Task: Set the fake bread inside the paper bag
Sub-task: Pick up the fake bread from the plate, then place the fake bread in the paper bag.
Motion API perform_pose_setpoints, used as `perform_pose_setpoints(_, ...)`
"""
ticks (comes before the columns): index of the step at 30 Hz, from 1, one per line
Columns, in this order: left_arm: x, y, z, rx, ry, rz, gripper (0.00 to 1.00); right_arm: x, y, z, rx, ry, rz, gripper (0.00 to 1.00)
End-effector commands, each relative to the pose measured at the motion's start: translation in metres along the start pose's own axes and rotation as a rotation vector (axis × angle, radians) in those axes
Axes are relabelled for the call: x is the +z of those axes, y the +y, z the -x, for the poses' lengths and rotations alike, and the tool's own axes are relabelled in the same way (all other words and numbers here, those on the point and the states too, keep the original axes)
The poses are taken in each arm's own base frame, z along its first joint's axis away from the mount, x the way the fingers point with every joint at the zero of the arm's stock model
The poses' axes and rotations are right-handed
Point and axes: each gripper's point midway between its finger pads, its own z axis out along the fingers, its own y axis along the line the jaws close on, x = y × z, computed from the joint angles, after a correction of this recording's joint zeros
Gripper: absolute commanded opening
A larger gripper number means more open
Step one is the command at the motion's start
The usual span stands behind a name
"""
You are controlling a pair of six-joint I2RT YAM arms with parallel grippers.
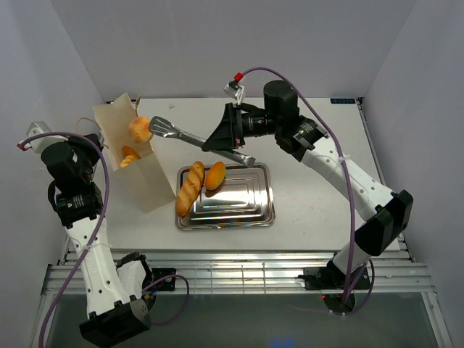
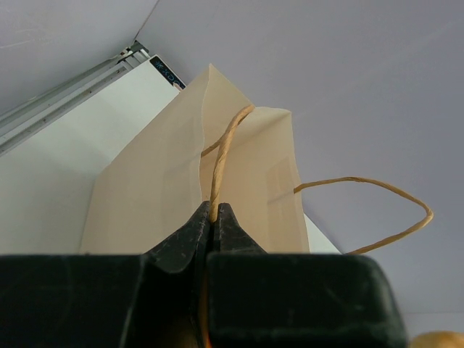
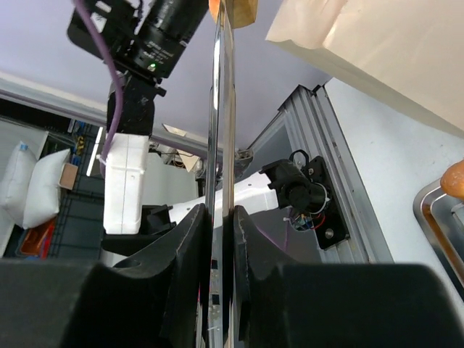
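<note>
We find the top view bright and even, lit from overhead: the walls wash out pale, and only faint, soft shadows lie beside the paper bag (image 1: 145,181). The steel tray (image 1: 239,197) throws back streaky glare. In the left wrist view the left gripper (image 2: 212,215) sits dark and soft-edged up close, while the bag behind it is sharp. In the right wrist view the tongs (image 3: 221,145) carry a hard bright gleam — the right gripper (image 3: 220,215) is dim and blurred, the background crisp.
</note>
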Motion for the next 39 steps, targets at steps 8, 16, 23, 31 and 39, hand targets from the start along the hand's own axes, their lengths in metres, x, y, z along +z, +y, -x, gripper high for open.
perform_pose_setpoints(8,-0.008,-0.007,0.005,0.002,-0.011,-0.025,0.0,0.048,-0.002,0.01,0.049,0.025,0.071,0.08)
perform_pose_setpoints(16,-0.008,-0.006,0.002,0.003,-0.008,-0.027,0.0,0.062,0.002,0.007,0.081,0.035,0.147,0.18)
perform_pose_setpoints(23,-0.007,-0.007,0.001,-0.002,-0.003,-0.035,0.0,0.069,-0.003,0.004,0.092,0.054,0.151,0.35)
perform_pose_setpoints(31,-0.008,-0.007,0.001,-0.002,-0.004,-0.036,0.0,0.072,-0.009,0.002,0.105,0.057,0.141,0.41)
perform_pose_setpoints(39,-0.008,-0.007,0.001,-0.001,-0.005,-0.035,0.0,0.067,-0.007,0.001,0.098,0.049,0.13,0.36)
